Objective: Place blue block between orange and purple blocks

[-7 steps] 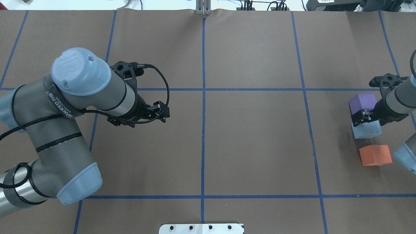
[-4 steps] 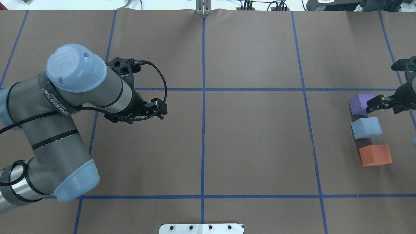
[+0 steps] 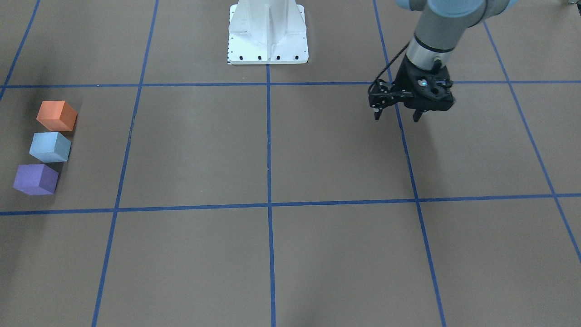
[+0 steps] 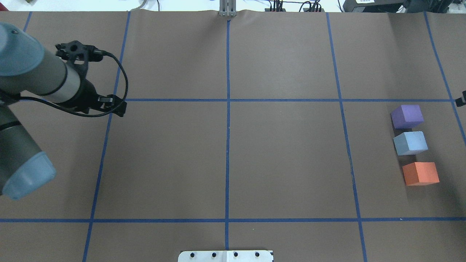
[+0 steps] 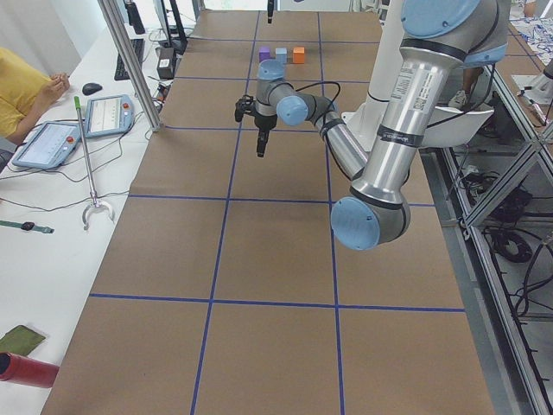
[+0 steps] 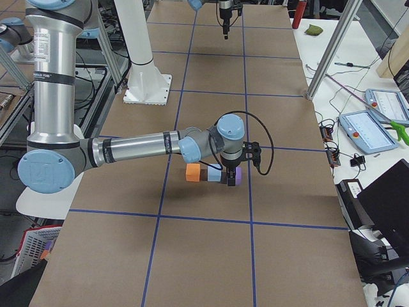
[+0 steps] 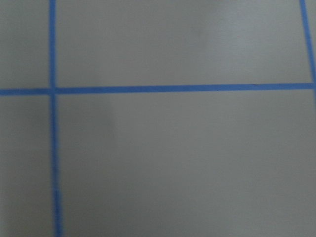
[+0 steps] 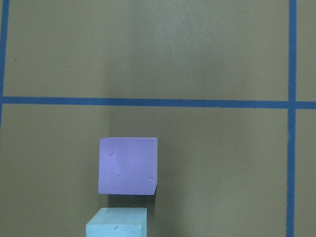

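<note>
1 brown surface (image 4: 284, 163), divided into large rectangles by blue tape lines, carries everything. 2 grey arms with pale blue caps reach over it: the left arm (image 4: 47, 78) comes in over the surface's left side, well apart from the blocks, and the right arm (image 6: 134, 148) stretches low and nearly level toward them. The robot's white base (image 3: 268, 32) stands at the middle of the near edge. 3 foam cubes sit in 1 slightly slanted row by the surface's right edge, all resting flat. The blue block (image 4: 410, 142) lies between the purple block (image 4: 407, 115) and the orange block (image 4: 420, 173), just beside each, with a thin shadowed gap on either side in the overhead view; the purple one is farthest from the robot and the orange one nearest. No arm touches any of them. The left pincer (image 3: 396, 117) points down above a tape line with its 2 fingers spread apart and nothing between them. Only a sliver of the right pincer (image 4: 463, 98) shows at the overhead view's right border, just past the purple block; from the right-side camera it stands in front of the row, partly hiding the blue block, and I cannot tell whether its fingers are apart or together. The right wrist camera looks straight down on the purple block, with the blue block's top edge below it.
</note>
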Robot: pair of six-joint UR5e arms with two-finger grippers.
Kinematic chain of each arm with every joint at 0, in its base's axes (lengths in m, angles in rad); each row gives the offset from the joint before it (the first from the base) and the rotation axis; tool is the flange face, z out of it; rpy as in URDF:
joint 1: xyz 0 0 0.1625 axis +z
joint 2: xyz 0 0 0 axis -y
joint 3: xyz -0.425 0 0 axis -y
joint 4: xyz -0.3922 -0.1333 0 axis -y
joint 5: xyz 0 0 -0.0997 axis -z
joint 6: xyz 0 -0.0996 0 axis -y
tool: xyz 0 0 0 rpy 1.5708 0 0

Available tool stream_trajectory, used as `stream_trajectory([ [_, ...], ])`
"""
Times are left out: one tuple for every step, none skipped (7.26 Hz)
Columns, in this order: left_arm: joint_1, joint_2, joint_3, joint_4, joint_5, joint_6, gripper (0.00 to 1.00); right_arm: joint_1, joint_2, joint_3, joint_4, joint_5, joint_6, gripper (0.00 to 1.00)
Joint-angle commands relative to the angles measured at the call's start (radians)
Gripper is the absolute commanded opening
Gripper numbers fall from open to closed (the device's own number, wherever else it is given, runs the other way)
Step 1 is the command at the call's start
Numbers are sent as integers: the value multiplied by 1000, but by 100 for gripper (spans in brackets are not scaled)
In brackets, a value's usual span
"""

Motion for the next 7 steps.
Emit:
stream_trajectory([
  [-270, 181, 32, -4, -151, 428, 100, 85, -10, 2, -16, 28, -81, 100],
  [-382, 217, 105, -12, -205, 590, 100, 107, -15, 2, -16, 40, -107, 100],
  [-487, 231, 205, -15, -251, 754, 100, 113, -15, 4, -19, 40, -110, 100],
  [-574, 231, 315, -17, -317, 907, 100, 111, -14, 2, -20, 37, -113, 100],
  [-619, 231, 366, -20, -366, 960, 100, 111, -12, 2, -20, 36, -121, 100],
  [-621, 232, 367, -18, -370, 961, 100, 104, -14, 2, -20, 30, -121, 100],
  [-623, 234, 361, -18, -365, 961, 100, 96, -11, -1, -20, 24, -123, 100],
])
